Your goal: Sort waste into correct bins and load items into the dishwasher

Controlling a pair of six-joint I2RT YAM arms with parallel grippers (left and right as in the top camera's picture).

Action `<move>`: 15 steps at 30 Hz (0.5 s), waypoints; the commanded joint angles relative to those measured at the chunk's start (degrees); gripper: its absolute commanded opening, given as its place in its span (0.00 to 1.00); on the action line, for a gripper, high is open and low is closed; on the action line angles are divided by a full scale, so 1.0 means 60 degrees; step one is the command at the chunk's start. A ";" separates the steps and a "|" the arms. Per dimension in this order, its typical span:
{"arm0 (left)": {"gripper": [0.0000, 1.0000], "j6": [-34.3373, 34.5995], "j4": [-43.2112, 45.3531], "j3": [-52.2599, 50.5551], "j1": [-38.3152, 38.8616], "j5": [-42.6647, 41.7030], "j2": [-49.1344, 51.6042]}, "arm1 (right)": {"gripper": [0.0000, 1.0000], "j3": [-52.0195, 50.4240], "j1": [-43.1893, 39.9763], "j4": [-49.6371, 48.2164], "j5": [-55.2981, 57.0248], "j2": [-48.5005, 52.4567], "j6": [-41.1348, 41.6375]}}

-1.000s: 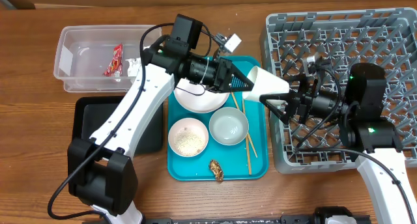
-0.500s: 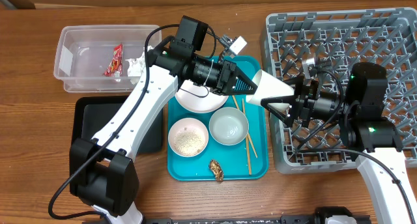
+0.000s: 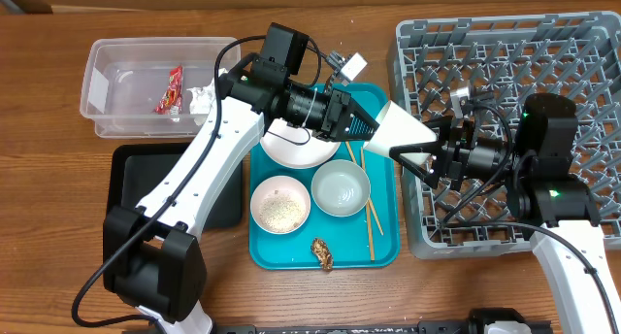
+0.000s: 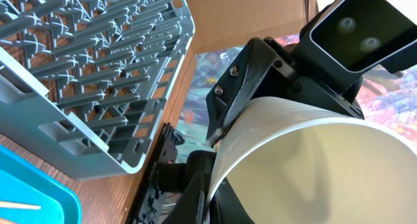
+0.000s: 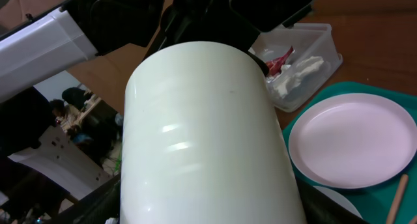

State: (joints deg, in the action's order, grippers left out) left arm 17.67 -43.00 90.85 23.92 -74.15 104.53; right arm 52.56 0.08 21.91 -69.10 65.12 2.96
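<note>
Cup (image 3: 403,130) nudged rightward, clamped by left hand (image 3: 376,130), right hand (image 3: 425,151) unclear, wrapper (image 3: 174,88) in tub (image 3: 97,57)

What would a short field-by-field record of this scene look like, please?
cup: white, in the air over the teal tray's right edge, between both grippers
left gripper: shut on the cup's open end
right gripper: fingers either side of the cup; grip unclear
teal tray: plate, dish with rice, bowl, chopsticks, lump
tub: wrapper, napkin
black tray: partly hidden by the left arm
rack: grey, right of the teal tray
</note>
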 commanded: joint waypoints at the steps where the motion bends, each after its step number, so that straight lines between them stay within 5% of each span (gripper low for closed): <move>1: 0.05 0.0022 0.0025 0.0109 0.0011 0.0696 -0.0124 | 0.62 0.0299 0.0036 -0.0055 -0.0211 -0.0011 0.0004; 5: 0.27 0.0022 -0.0244 0.0109 0.0007 0.2208 -0.0124 | 0.59 0.0299 0.0036 0.0382 0.0397 -0.0011 0.0047; 15: 0.40 -0.0018 -0.1832 0.0109 -0.0382 0.6207 -0.0135 | 0.47 0.0302 0.0025 0.2404 0.4583 -0.0011 0.0481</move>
State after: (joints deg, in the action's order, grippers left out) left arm 18.06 -52.49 90.87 23.40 -46.54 104.53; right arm 52.60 0.14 35.81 -52.07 65.17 3.77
